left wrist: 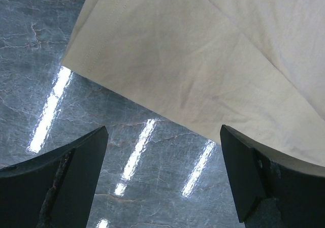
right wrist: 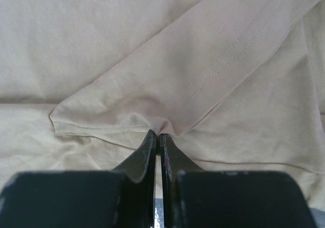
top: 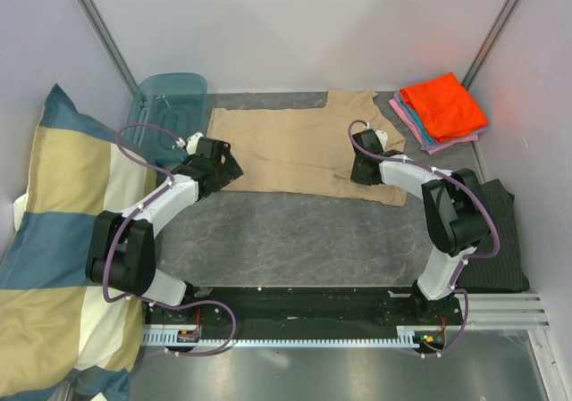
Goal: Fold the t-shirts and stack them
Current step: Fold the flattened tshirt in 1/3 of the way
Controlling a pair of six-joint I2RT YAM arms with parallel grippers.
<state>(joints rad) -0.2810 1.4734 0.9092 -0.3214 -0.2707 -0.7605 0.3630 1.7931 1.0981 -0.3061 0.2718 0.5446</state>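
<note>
tan t-shirt (top: 304,151) lies spread flat across the far middle of the grey marbled tabletop (top: 286,240), sleeves at its right end, straight hem at its left end. left arm (top: 170,200) reaches to the hem end. left jaws stand wide apart with nothing between them, over bare tabletop just beside a stitched corner of the shirt (left wrist: 203,60); from the wrist view they look clear of the cloth. right arm (top: 411,173) reaches to the sleeve end. right jaws are pressed together, clamped on a small pucker of the tan cloth (right wrist: 152,101) where a double-stitched sleeve hem lies folded over the body.

folded stack sits at the far right corner, near the tan shirt but apart from it: orange t-shirt (top: 444,104) on top, blue t-shirt (top: 423,133) and pink t-shirt (top: 400,111) showing only as edges beneath. dark grey striped cloth (top: 500,240) lies at the near right, beside the right arm. big blue-and-cream checked pillow (top: 54,222) fills the left side. translucent blue container (top: 170,97) sits at the far left, just beside the shirt's far hem corner.
</note>
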